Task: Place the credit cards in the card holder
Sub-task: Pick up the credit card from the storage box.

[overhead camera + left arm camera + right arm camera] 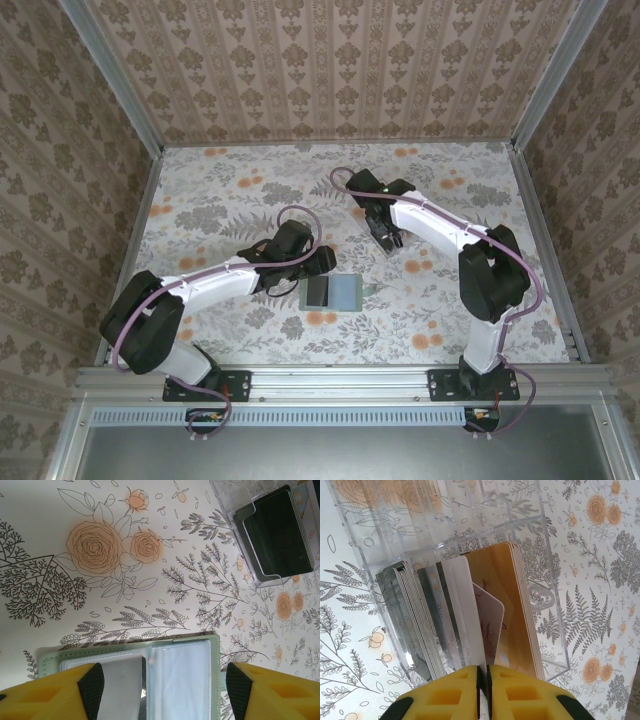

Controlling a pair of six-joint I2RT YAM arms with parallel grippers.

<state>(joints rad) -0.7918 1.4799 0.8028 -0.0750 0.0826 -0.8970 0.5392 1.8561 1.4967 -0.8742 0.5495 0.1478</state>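
Green card holder [337,292] lying open on the floral counter [220,190] near the front, left hand [165,692] spread wide just above it, holding nothing, farther back right hand [483,677] pinched on a white card [457,610] standing among other cards [500,580] in a clear box [445,520].

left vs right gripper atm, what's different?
The left gripper has its jaws wide apart and holds nothing. The right gripper has its jaws nearly together and appears to pinch a white card. The left gripper is over the open card holder, while the right gripper is at the clear box. Shared: both are yellow.
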